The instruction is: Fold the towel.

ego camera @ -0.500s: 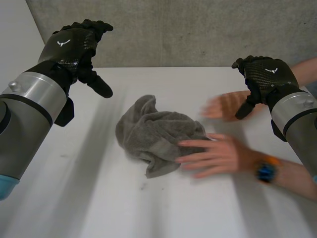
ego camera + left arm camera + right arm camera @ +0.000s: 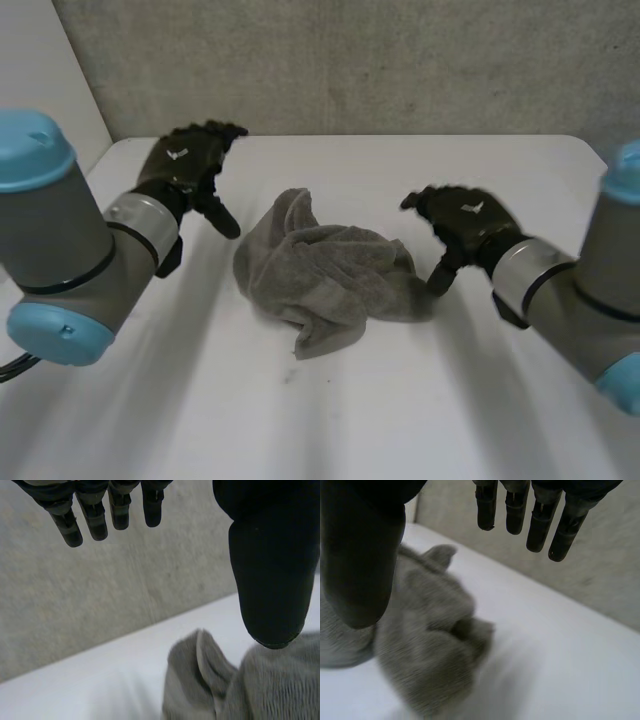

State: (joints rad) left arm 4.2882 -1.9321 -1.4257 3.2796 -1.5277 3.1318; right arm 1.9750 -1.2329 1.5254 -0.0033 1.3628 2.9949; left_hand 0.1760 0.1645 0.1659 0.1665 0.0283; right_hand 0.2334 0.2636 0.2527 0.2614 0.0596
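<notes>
Zero folds made: the towel [image 2: 325,285] lies in a crumpled heap mid-desk [image 2: 330,420]. The left hand [image 2: 185,165] hovers at its 10 o'clock and the right hand [image 2: 462,222] just beside it at 3 o'clock. Both have fingers and thumb apart, holding nothing. Judged: the entire task is outstanding.

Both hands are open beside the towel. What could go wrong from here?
The towel lies in a crumpled heap with no clear corner showing, so a grab may pinch several layers at once. The left hand and right hand hover on opposite sides. If one lands first, it could push the heap across the table.
</notes>
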